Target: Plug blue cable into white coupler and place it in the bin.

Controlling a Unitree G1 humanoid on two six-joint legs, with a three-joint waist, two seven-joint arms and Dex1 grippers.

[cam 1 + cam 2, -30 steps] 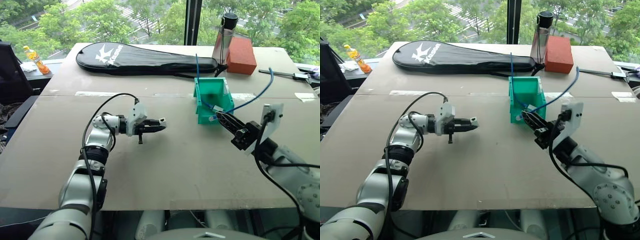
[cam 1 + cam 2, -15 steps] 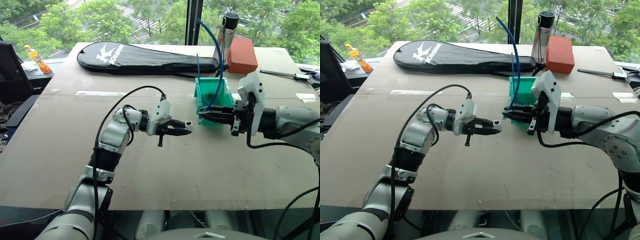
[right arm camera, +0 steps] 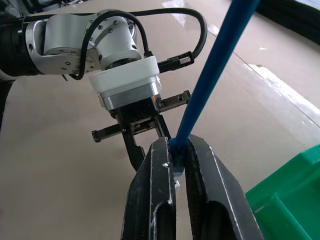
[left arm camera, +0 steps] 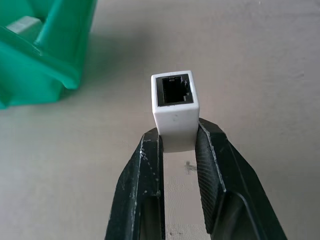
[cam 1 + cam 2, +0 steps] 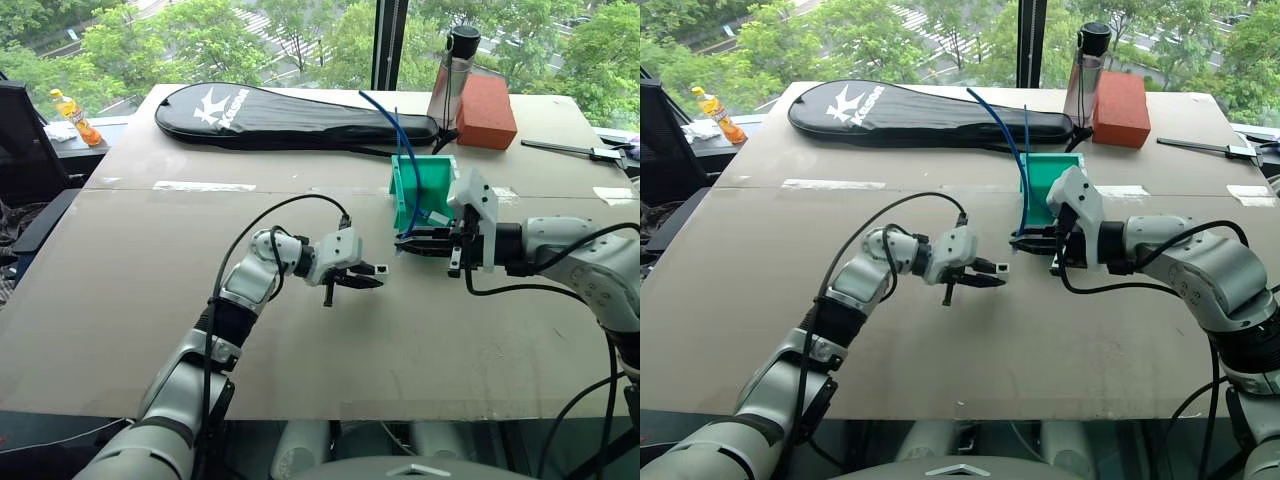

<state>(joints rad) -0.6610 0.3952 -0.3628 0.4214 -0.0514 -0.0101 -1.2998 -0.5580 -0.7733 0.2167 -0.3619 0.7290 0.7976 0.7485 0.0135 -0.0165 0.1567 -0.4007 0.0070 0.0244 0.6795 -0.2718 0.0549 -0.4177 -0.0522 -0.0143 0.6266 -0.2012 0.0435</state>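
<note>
The white coupler (image 4: 175,107) is pinched between my left gripper's (image 4: 177,140) fingers, with its dark socket facing outward. My left gripper (image 5: 365,272) hovers over the table just left of the teal bin (image 5: 440,180). My right gripper (image 5: 405,243) points level toward it from the right. It is shut on the blue cable (image 3: 212,75) near one end, and the plug is hidden between the fingers. The cable arcs up and back over the bin. A small gap separates the two grippers' tips, and the right tip is slightly higher.
A black racket bag (image 5: 290,115) lies across the far side of the table. Behind the bin stand a red block (image 5: 485,98) and a dark bottle (image 5: 450,75). An orange bottle (image 5: 72,118) stands on a side surface at far left, and a tool (image 5: 590,150) lies at far right.
My left gripper carried the coupler rightward toward the bin. My right gripper rose from the lower right, rolled level and now points left. The cable's free length swung up and to the left.
</note>
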